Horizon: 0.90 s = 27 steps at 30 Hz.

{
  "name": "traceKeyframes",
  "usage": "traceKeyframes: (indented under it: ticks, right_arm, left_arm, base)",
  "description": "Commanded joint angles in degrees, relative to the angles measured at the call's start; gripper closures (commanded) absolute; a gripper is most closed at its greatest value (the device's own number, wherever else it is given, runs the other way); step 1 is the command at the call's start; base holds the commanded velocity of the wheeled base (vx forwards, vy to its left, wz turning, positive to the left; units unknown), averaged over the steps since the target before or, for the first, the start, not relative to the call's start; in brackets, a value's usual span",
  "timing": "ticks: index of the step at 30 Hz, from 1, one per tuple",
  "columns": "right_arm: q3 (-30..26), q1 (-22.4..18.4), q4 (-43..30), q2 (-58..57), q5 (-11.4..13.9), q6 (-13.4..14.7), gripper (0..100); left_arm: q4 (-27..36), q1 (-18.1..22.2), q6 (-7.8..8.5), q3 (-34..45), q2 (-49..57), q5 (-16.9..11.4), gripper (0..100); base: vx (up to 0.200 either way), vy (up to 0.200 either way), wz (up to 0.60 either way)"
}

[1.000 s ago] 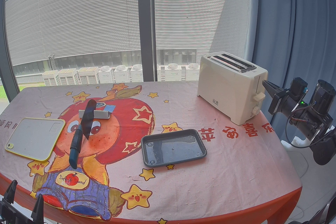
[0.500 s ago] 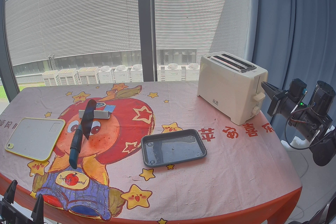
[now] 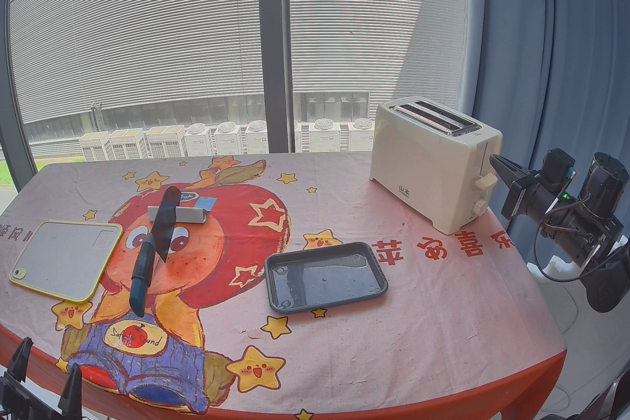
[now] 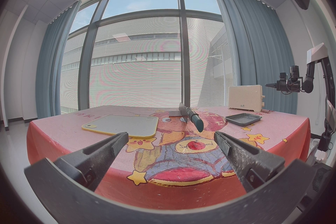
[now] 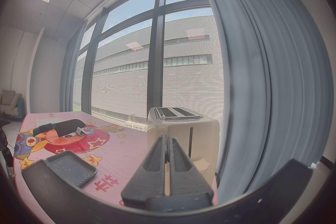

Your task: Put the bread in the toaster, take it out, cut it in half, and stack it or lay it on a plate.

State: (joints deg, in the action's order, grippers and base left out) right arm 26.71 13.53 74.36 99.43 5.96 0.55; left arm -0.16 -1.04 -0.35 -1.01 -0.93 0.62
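- Head view: over the last second the right arm [image 3: 558, 198] has edged a little closer to the toaster [image 3: 420, 165], and it now hangs nearly still. The tip of the right jaws sits just beside the lever [image 3: 486, 181] on the toaster's end face, seemingly not touching it.
- I judge that it is lining up to work the lever, so the toasting step is in hand and cutting and plating are not yet begun.
- The knife [image 3: 149, 251], the cutting board [image 3: 65, 257] and the dark tray [image 3: 326, 277] lie where they lay a second ago.
- The toaster is a cream box with two long slots on top. It stands at the far right of the table [image 3: 426, 342], well apart from the board.
- Left wrist view: the left jaws are released and spread wide, grasping nothing. They sit low, off the table's near left edge, facing the board [image 4: 122, 125] and knife [image 4: 191, 117].
- Right wrist view: the right jaws are clenched tight on nothing and aim at the toaster's [image 5: 183, 133] end face.
- The slots are dark, and I cannot tell whether the bread sits down inside them.
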Motion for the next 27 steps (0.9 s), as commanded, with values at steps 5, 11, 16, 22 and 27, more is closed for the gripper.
traceKeyframes:
  ticks: [5,11,16,22,27]
  right_arm:
    - [-1.1,0.1,-0.1,-0.3,0.1,-0.8,100]
    - [-2.3,0.1,0.0,-0.3,0.3,-2.3,100]
    - [-2.4,0.0,0.0,-0.5,0.3,-2.4,100]
    - [-3.2,0.0,0.1,-0.6,0.5,-2.4,100]
    - [-3.2,-0.1,0.0,-0.4,0.4,-2.3,100]
  left_arm:
    - [0.0,0.0,0.00,1.0,0.9,0.0,0]
    - [0.0,0.0,0.00,1.0,0.9,0.0,0]
    - [0.0,0.0,0.00,1.0,0.9,0.0,0]
    - [0.0,0.0,-0.09,1.0,0.9,0.0,0]
    - [0.0,0.0,0.00,1.0,0.9,0.0,0]
  base:
    - [0.000,0.000,0.00]
    - [0.000,0.000,0.00]
    - [0.000,0.000,0.00]
    - [0.000,0.000,0.00]
    - [0.000,0.000,0.00]
